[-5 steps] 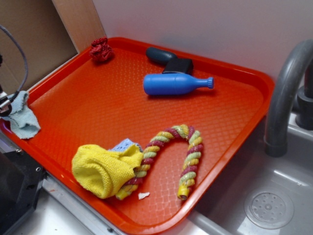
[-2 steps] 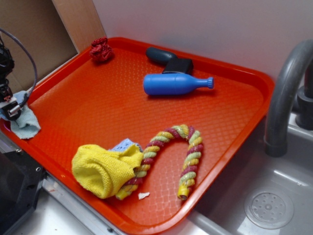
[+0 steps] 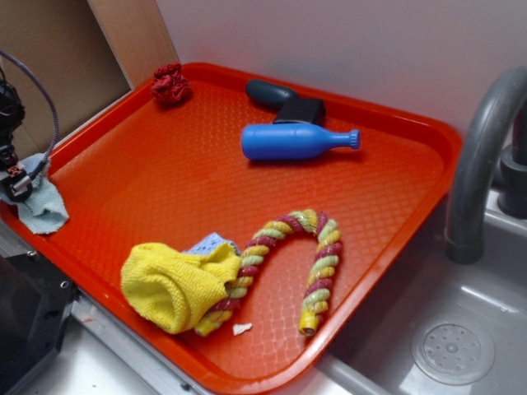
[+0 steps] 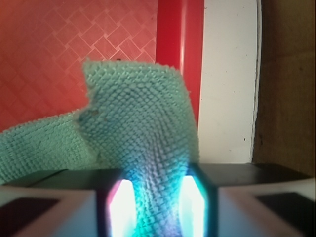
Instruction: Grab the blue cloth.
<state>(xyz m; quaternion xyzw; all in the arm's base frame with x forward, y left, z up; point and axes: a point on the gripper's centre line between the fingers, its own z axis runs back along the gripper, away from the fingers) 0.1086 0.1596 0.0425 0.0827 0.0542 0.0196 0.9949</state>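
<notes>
The blue cloth (image 3: 43,210) is a pale grey-blue rag draped over the left rim of the orange tray (image 3: 165,173). My gripper (image 3: 16,186) stands at its upper end, at the far left of the exterior view. In the wrist view a ridge of the blue cloth (image 4: 138,113) runs up between the two lit fingers (image 4: 121,205), and my gripper (image 4: 155,205) is shut on that fold. The rest of the rag spreads out to the left over the tray floor, beside the tray rim (image 4: 180,54).
A yellow knitted cloth (image 3: 173,284) with a pale blue scrap (image 3: 211,243) behind it lies at the tray's front, next to a twisted rope toy (image 3: 309,255). A blue bottle (image 3: 296,141), a dark brush (image 3: 284,100) and a red ball (image 3: 170,83) lie farther back. A sink and grey faucet (image 3: 482,156) are on the right.
The gripper has come further into view from the left edge and settled on the cloth's upper end. The cloth's top part has bunched up and the rag has barely shifted.
</notes>
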